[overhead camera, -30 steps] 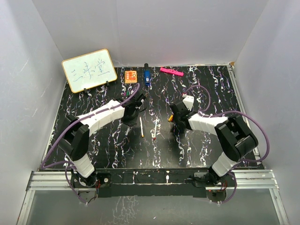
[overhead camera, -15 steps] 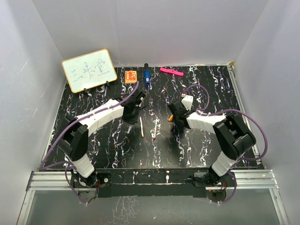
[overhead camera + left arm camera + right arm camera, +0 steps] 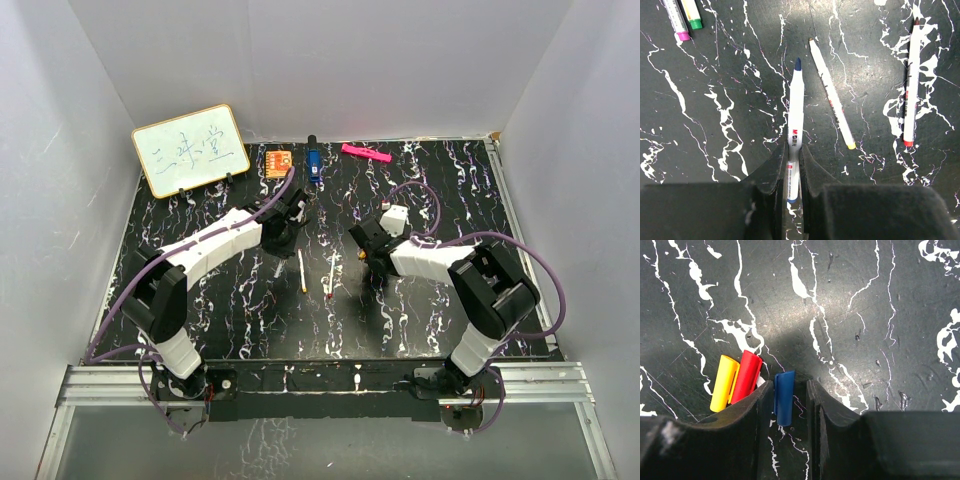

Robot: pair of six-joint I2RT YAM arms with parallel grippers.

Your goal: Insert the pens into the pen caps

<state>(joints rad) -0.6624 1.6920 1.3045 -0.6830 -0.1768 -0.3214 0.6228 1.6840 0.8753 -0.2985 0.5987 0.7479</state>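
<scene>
My left gripper (image 3: 794,150) is shut on a white pen with a blue tip (image 3: 796,110), gripping near its back end. On the table beyond lie a yellow-ended pen (image 3: 832,95) and a red-ended pen (image 3: 911,82). A purple-ended pen (image 3: 677,20) and a green-ended pen (image 3: 691,14) lie at the top left. My right gripper (image 3: 789,384) is open around a blue cap (image 3: 784,397), which rests against the left finger with a gap to the right one. A red cap (image 3: 746,376) and a yellow cap (image 3: 724,382) lie just left of it. Both grippers show in the top view, the left (image 3: 283,228) and the right (image 3: 362,245).
A whiteboard (image 3: 190,150) stands at the back left. An orange square block (image 3: 279,162), a thick blue and black marker (image 3: 312,165) and a flat pink bar (image 3: 365,153) lie along the back edge. White walls enclose the black marbled table (image 3: 200,320).
My left gripper has moved towards the back of the table. My right gripper has barely moved.
</scene>
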